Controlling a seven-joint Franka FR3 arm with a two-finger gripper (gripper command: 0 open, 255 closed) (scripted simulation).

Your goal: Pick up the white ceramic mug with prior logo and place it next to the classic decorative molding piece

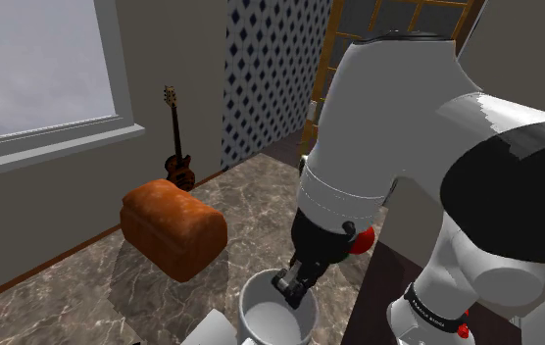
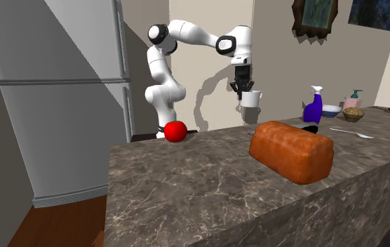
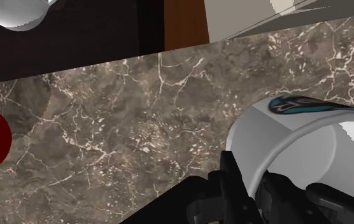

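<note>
- I am carrying the white mug [image 2: 250, 99]. It is hanging upright in the air, clear of the table [image 2: 186, 189] and above the table's far edge in the second exterior view. A teal-and-dark logo [image 3: 290, 105] is showing on its wall.
- The gripper [image 1: 292, 284] is gripping it from above, and the fingers [image 3: 233, 184] are clamping the rim, one outside the wall and one inside.
- I am therefore judging the pick-up done and the carry to be the step in hand.
- A red round thing [image 2: 175, 131] is sitting on the table near the arm's base. A brown loaf [image 2: 292, 151] is lying well apart from the mug, nearer that camera.
- I am not making out the molding piece with any certainty. A pale corner [image 1: 217, 331] at the shoulder view's lower edge, just beside the mug, may be it.
- As I am reading it, the next move calls for confirming that target and moving the mug across at this height. I would then be lowering it upright onto bare table just beside the piece, not touching it, before opening the fingers.
</note>
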